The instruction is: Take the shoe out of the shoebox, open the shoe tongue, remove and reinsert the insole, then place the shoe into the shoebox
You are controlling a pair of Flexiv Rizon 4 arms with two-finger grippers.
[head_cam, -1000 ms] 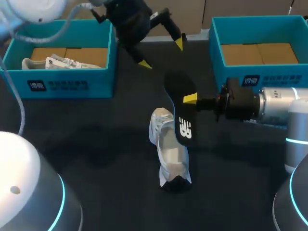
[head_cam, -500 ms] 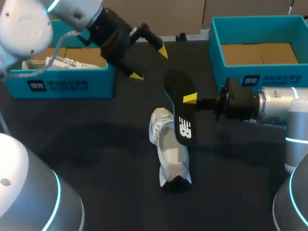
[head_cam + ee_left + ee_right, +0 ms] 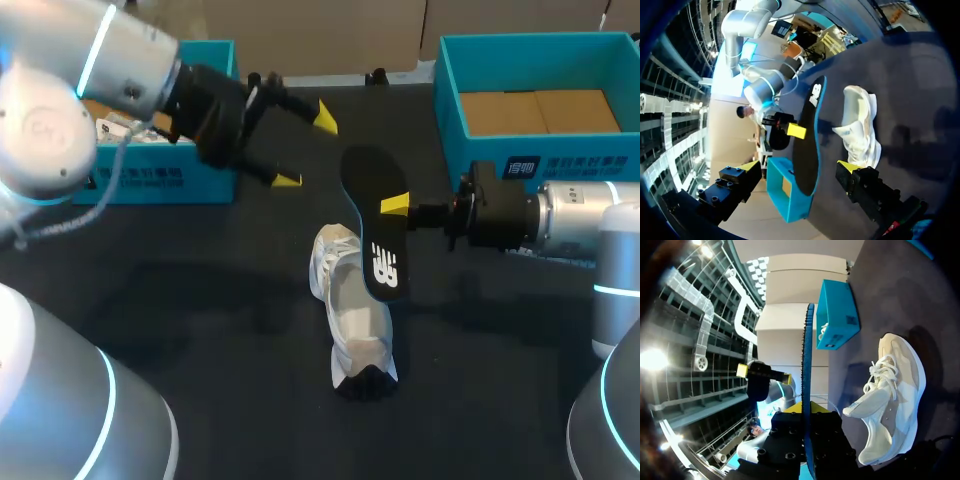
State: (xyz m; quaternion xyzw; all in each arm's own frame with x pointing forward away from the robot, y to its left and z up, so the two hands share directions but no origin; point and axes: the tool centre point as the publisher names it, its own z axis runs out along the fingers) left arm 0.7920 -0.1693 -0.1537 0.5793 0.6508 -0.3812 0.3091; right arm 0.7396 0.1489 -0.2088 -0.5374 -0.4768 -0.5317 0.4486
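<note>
A white shoe (image 3: 355, 320) lies on the dark table, toe toward the far edge; it also shows in the left wrist view (image 3: 860, 125) and the right wrist view (image 3: 892, 400). A black insole (image 3: 375, 220) with a blue edge hangs in the air well above the table, over the right side of the shoe's front and middle. My right gripper (image 3: 397, 207) is shut on the insole (image 3: 807, 390), pinching it at mid-length. My left gripper (image 3: 305, 148) stands open in the air to the left of the insole's far end, nothing between its fingers. From the left wrist, the insole (image 3: 807, 150) lies ahead between the open fingertips (image 3: 846, 165).
A teal shoebox (image 3: 135, 165) at the back left holds another white shoe (image 3: 125, 128). A second teal shoebox (image 3: 520, 150) stands at the back right with only its cardboard floor showing. Dark tabletop (image 3: 200, 300) surrounds the shoe.
My left arm has swung down and leftward, bringing its open gripper lower and pointing toward the insole. The right arm, insole and shoe have stayed in place.
</note>
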